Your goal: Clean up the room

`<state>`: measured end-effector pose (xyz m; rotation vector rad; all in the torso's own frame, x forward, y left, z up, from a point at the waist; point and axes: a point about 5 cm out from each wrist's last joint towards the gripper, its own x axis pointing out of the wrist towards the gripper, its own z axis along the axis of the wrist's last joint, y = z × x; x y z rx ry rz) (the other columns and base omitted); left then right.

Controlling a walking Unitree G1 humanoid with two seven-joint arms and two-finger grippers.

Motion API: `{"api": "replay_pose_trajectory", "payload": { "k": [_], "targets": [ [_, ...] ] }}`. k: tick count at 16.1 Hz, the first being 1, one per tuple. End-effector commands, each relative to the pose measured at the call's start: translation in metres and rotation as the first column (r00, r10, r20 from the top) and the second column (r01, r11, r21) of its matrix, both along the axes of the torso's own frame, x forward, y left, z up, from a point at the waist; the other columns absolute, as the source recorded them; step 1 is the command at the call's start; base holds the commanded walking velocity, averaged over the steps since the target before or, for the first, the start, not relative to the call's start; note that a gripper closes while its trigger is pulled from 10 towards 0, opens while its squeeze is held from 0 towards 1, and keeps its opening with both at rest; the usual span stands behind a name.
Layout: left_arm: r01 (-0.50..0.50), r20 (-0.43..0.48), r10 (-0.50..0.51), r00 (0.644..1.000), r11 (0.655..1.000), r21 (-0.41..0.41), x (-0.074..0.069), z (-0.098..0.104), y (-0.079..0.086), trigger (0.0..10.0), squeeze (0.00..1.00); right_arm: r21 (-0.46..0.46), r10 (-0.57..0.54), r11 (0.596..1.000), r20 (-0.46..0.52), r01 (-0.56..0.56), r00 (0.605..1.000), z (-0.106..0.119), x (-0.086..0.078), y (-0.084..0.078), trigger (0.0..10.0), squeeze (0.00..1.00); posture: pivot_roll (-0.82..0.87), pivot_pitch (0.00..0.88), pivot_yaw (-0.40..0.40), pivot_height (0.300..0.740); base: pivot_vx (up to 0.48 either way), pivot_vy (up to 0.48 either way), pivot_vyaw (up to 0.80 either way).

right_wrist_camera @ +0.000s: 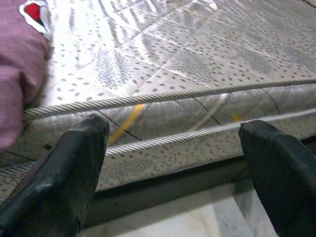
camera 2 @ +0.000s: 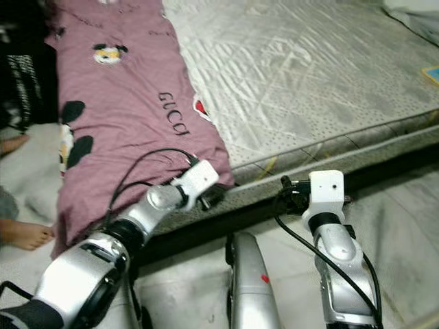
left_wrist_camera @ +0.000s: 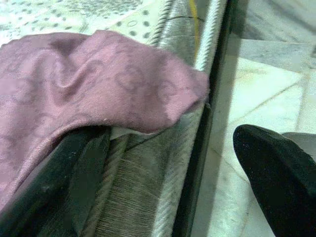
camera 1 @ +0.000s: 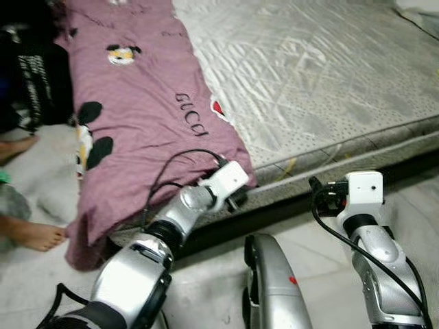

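Far left, a person's bare foot (camera 1: pixel 38 235) rests on the floor (camera 1: pixel 41 185), with some dark stuff (camera 1: pixel 34 75) piled beyond it.

Next over is the purple sheet (camera 1: pixel 137 116), the thing that most looks like it needs tidying. It lies along the left side of the mattress (camera 1: pixel 309 75), bunched and wrinkled, and its left edge spills off the side down to the floor near the foot. Not folded, not spread flat, so as I read it the bed part of the cleanup isn't sorted.

The left gripper (camera 1: pixel 233 200) is right at the sheet's near corner, where it droops over the mattress edge. In the wrist view one finger (left_wrist_camera: pixel 64 182) sits tucked under the purple cloth and the other (left_wrist_camera: pixel 276 173) is well off to the side, so it's spread wide, not pinching anything. My guess is it's lined up on that corner, but whether it's about to take it or has just let go, I can't say.

To the right, the right gripper (camera 1: pixel 321 195) hovers near the mattress edge, fingers spread, holding nothing.

The rest of the mattress is bare, except for a whitish cloth or pillow at the far right corner and a small coloured thing (camera 2: pixel 432 74) at the far right edge, too cut off to identify.
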<state>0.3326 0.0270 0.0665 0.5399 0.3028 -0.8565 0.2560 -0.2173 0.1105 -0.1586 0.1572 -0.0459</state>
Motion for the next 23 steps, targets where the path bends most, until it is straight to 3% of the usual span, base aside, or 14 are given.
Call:
{"api": "replay_pose_trajectory", "payload": {
  "k": [1, 4, 5, 8, 10, 11, 12, 13, 14, 15, 16, 17, 20, 23],
  "targets": [
    [0.049, -0.025, -0.048, 0.999, 0.998, 0.029, -0.008, -0.009, -0.002, 10.0, 0.00, -0.007, -0.013, 1.000, -0.002, 0.013, 1.000, -0.002, 0.000, -0.001, 10.0, 0.00, -0.15, 0.013, 0.006, 0.530, 0.000, 0.000, 0.00],
    [0.205, -0.036, -0.204, 0.978, 0.979, 0.019, -0.025, -0.014, -0.022, 10.0, 0.00, -0.016, -0.030, 0.999, -0.017, 0.030, 0.999, -0.008, -0.003, -0.001, 10.0, 0.00, -0.14, 0.009, 0.011, 0.530, 0.000, 0.000, 0.00],
    [0.248, 0.015, -0.248, 0.969, 0.969, -0.004, -0.026, -0.005, -0.029, 10.0, 0.00, -0.017, -0.030, 0.999, -0.018, 0.030, 0.999, -0.008, -0.002, 0.000, 10.0, 0.00, -0.13, 0.006, 0.011, 0.530, 0.000, 0.000, 0.00],
    [0.244, 0.174, -0.219, 0.960, 0.959, -0.141, -0.017, 0.030, -0.038, 10.0, 0.00, -0.009, -0.038, 0.999, 0.000, 0.038, 0.999, -0.007, 0.004, 0.004, 10.0, 0.00, -0.13, 0.004, 0.013, 0.530, 0.000, 0.000, 0.00],
    [0.269, 0.284, -0.195, 0.939, 0.931, -0.249, -0.016, 0.058, -0.039, 10.0, 0.00, 0.018, -0.038, 0.999, 0.033, 0.037, 0.999, -0.004, 0.010, 0.011, 10.0, 0.00, -0.09, 0.000, 0.017, 0.530, 0.000, 0.000, 0.00],
    [0.222, 0.379, -0.084, 0.922, 0.916, -0.336, -0.011, 0.081, -0.033, 10.0, 0.00, 0.048, -0.024, 0.999, 0.058, 0.021, 0.998, -0.002, 0.015, 0.019, 10.0, 0.00, -0.08, 0.000, 0.021, 0.530, 0.000, 0.000, 0.00],
    [0.206, 0.396, -0.055, 0.917, 0.914, -0.350, -0.009, 0.085, -0.031, 10.0, 0.00, 0.056, -0.021, 0.998, 0.063, 0.017, 0.998, -0.002, 0.016, 0.021, 10.0, 0.00, -0.08, 0.000, 0.021, 0.530, 0.000, 0.000, 0.00],
    [0.042, 0.434, 0.185, 0.882, 0.886, -0.462, 0.002, 0.102, -0.002, 10.0, 0.00, 0.090, 0.000, 0.996, 0.086, -0.008, 0.996, 0.000, 0.023, 0.031, 10.0, 0.00, -0.05, 0.000, 0.026, 0.530, 0.000, 0.000, 0.00],
    [-0.068, 0.422, 0.330, 0.844, 0.847, -0.527, 0.005, 0.105, 0.020, 10.0, 0.00, 0.103, 0.007, 0.994, 0.098, -0.017, 0.995, 0.001, 0.027, 0.036, 10.0, 0.00, -0.04, 0.000, 0.027, 0.530, 0.000, 0.000, 0.00],
    [-0.180, 0.379, 0.456, 0.805, 0.797, -0.576, 0.002, 0.098, 0.047, 10.0, 0.00, 0.109, 0.012, 0.994, 0.109, -0.024, 0.994, 0.002, 0.031, 0.041, 10.0, 0.00, -0.02, 0.000, 0.027, 0.530, 0.000, 0.000, 0.00],
    [-0.316, 0.328, 0.588, 0.740, 0.734, -0.601, -0.011, 0.083, 0.083, 10.0, 0.00, 0.122, 0.017, 0.992, 0.126, -0.033, 0.992, 0.004, 0.037, 0.047, 10.0, 0.00, -0.01, 0.000, 0.023, 0.530, 0.000, 0.000, 0.00],
    [-0.375, 0.303, 0.639, 0.707, 0.701, -0.606, -0.018, 0.076, 0.098, 10.0, 0.00, 0.133, 0.017, 0.990, 0.133, -0.035, 0.991, 0.004, 0.041, 0.049, 10.0, 0.00, 0.01, 0.000, 0.018, 0.530, 0.000, 0.000, 0.00],
    [-0.553, 0.215, 0.802, 0.558, 0.552, -0.624, -0.051, 0.054, 0.146, 10.0, 0.00, 0.188, 0.024, 0.981, 0.162, -0.055, 0.987, 0.010, 0.054, 0.059, 10.0, 0.00, 0.04, 0.000, -0.004, 0.530, 0.000, 0.000, 0.00],
    [-0.571, 0.249, 0.843, 0.477, 0.512, -0.641, -0.060, 0.064, 0.158, 10.0, 0.00, 0.208, 0.021, 0.976, 0.177, -0.058, 0.984, 0.009, 0.054, 0.064, 10.0, 0.00, 0.06, 0.000, -0.008, 0.530, 0.000, 0.000, 0.00]
  ]
}}
